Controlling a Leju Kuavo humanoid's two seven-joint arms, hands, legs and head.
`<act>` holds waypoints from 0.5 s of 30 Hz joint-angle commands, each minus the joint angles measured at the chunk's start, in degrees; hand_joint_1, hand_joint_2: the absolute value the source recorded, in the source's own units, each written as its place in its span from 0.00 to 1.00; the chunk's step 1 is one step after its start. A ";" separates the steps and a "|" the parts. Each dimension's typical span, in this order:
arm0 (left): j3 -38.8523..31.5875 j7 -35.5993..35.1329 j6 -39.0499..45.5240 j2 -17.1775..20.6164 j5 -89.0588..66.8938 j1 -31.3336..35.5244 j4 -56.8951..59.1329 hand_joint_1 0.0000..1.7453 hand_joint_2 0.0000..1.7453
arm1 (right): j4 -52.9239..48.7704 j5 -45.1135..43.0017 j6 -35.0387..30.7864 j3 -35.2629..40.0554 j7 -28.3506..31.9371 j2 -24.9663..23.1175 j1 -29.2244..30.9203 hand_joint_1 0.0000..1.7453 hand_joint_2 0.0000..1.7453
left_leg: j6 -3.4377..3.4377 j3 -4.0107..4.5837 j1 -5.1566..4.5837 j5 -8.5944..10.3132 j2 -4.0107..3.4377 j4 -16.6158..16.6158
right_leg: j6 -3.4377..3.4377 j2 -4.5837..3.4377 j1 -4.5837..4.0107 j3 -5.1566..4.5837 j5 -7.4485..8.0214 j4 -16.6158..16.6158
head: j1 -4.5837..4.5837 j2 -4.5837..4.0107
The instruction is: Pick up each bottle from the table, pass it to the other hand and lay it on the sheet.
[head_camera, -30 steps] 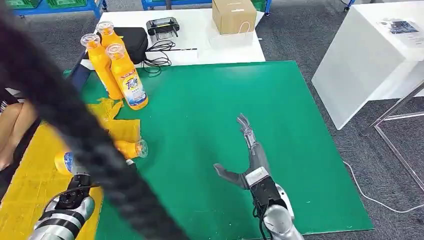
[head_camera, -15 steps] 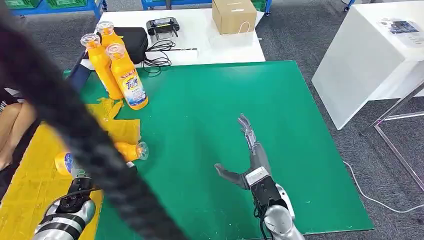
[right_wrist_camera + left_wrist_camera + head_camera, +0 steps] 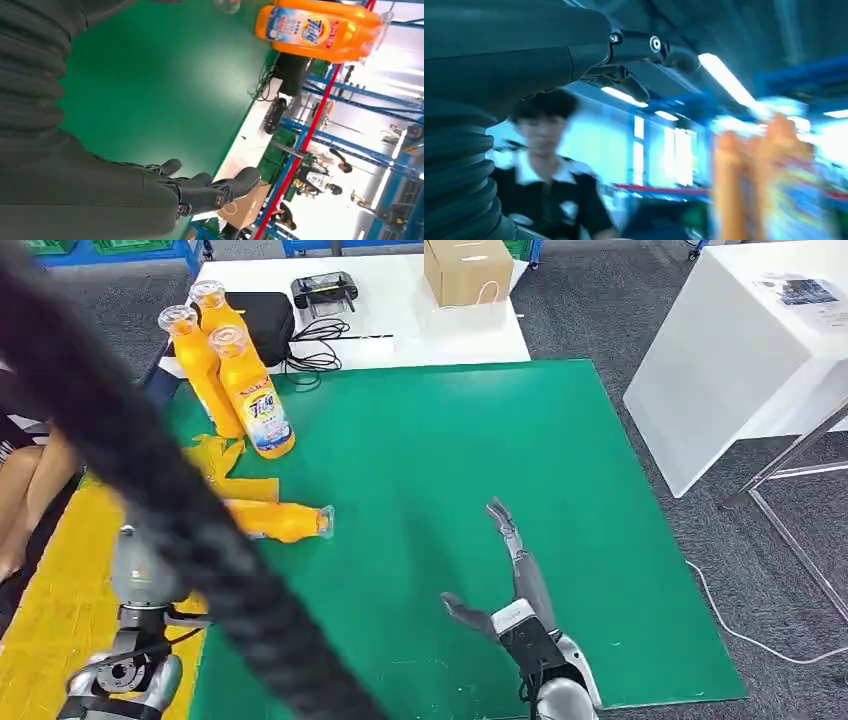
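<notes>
One bottle (image 3: 283,520) was laid on the yellow sheet (image 3: 50,625) — right hand (image 3: 510,575) was spread, nothing held; left hand (image 3: 140,565) fingers couldn't be made out.

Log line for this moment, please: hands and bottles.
left hand: holds nothing | right hand: open over green mat | lying bottle: at yellow sheet edge | upright bottles: three

— Where does the head view look from?
— High up, facing down over the green table (image 3: 420,460), bottles (image 3: 235,380) far off at ten o'clock.
— And the wrists?
— Both sit close behind their hands, turned; both also catch those bottles (image 3: 320,30), blurred on the left one (image 3: 769,175).
</notes>
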State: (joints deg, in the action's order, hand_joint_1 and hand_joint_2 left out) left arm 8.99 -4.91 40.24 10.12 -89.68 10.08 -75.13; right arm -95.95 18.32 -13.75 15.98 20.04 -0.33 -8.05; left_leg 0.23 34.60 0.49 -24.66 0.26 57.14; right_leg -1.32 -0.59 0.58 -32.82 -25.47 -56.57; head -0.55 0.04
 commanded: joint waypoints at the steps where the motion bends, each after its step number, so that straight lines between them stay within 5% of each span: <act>1: 19.83 -14.43 -0.24 15.22 -0.32 6.55 1.68 0.00 1.00 | 0.15 -0.02 0.05 -0.93 -0.15 1.75 0.33 0.00 1.00 | -0.02 -0.21 0.10 -0.07 0.07 0.05 | 0.07 0.15 -0.12 0.27 -0.08 0.02 | 0.00 0.00; 4: 17.79 -12.73 -0.24 11.51 -0.32 3.85 -0.98 0.00 1.00 | 0.11 0.20 0.09 -1.27 -0.20 1.75 0.45 0.00 1.00 | -0.02 -0.13 0.18 0.00 0.25 0.06 | 0.03 0.33 -0.20 0.28 -0.08 0.03 | 0.00 0.00; 5: 10.01 -2.06 -0.24 5.95 5.44 0.70 -3.41 0.00 1.00 | -0.11 0.32 -0.08 -1.56 -0.13 1.61 0.18 0.00 1.00 | -0.02 -0.14 0.18 0.00 0.07 0.02 | 0.01 0.14 -0.20 0.21 -0.04 0.05 | -0.02 0.00; 9: 1.05 22.64 -0.24 -5.31 28.91 -3.83 -2.27 0.00 1.00 | -1.44 0.54 -0.49 -2.53 -0.10 1.80 -1.94 0.00 1.00 | 0.05 -0.30 0.07 -0.08 0.04 -0.04 | -0.05 0.11 -0.15 0.46 -0.08 0.17 | 0.00 0.00; 15: 2.62 33.62 -16.95 -10.11 57.70 -12.61 -12.44 0.00 1.00 | -3.48 -0.98 -0.14 -6.12 1.50 0.49 -5.58 0.00 1.00 | 0.09 -0.05 -0.23 -0.08 0.00 -0.02 | -0.03 0.03 0.13 0.12 -0.04 0.09 | 0.00 0.00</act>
State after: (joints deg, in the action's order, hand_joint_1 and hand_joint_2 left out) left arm 14.69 21.08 36.10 10.06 -51.23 5.67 -80.39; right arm -97.57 18.86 -14.14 14.65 20.06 0.65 -10.30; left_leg 0.32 34.66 0.26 -24.72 0.27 57.15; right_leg -1.34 -0.59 0.72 -32.84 -25.48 -56.54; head -0.55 0.04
